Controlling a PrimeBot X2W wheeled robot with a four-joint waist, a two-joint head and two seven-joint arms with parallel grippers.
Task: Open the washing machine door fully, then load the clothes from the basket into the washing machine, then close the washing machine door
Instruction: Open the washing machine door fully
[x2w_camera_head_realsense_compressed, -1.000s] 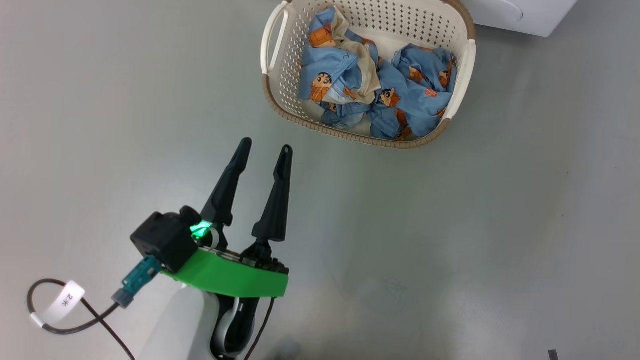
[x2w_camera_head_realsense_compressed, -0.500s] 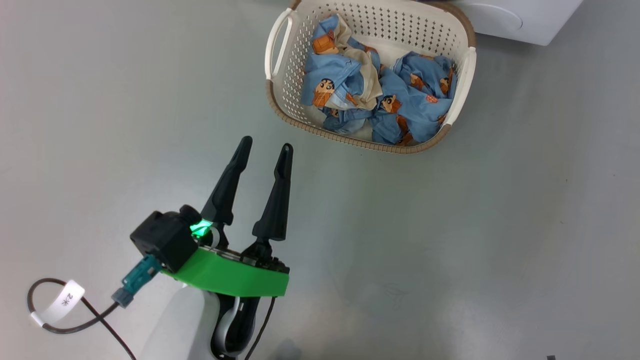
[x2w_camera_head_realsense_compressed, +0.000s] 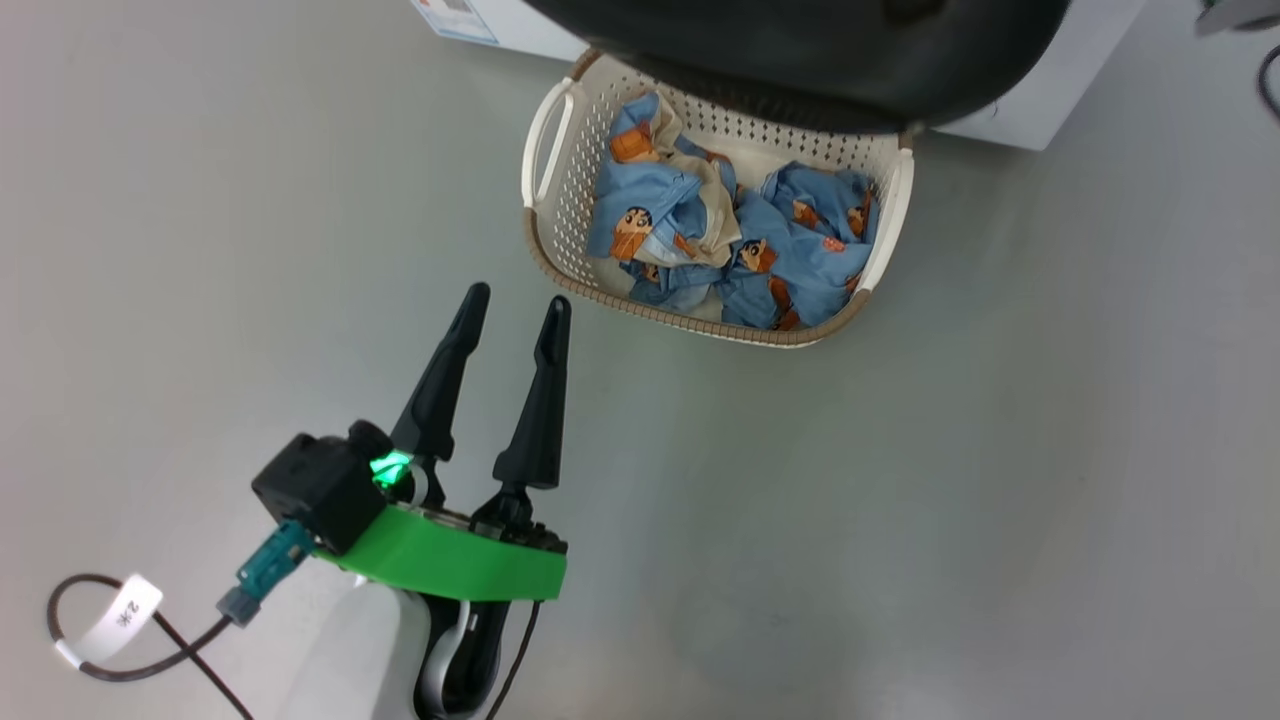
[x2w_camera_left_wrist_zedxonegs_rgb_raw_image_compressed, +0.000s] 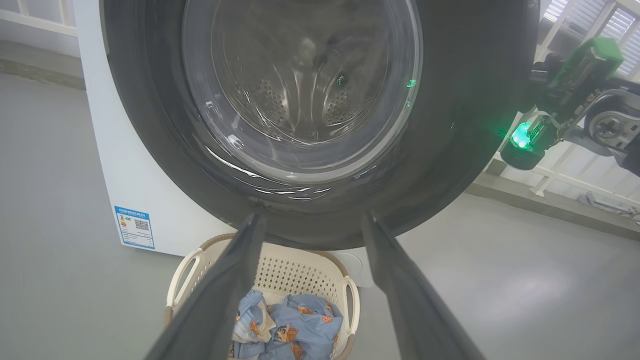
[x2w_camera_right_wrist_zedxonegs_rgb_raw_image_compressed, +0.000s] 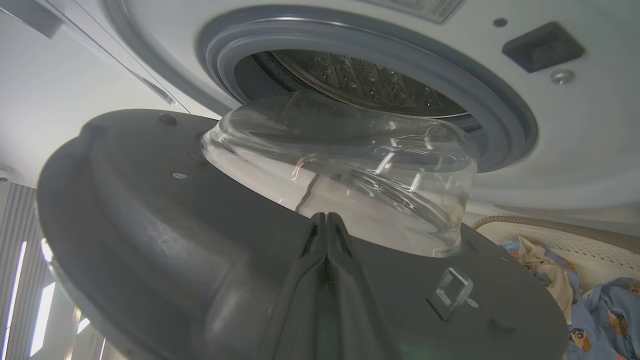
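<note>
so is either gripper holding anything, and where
Nothing is held: left gripper hangs open near the basket; right gripper is shut empty, tips by the inner face of the washing machine door.

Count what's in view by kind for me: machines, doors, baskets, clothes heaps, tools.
Washing machine: 1
Washing machine door: 1
Basket: 1
Heap of clothes: 1
Tools: 2, the left tool open and the right tool shut
Total: 6
</note>
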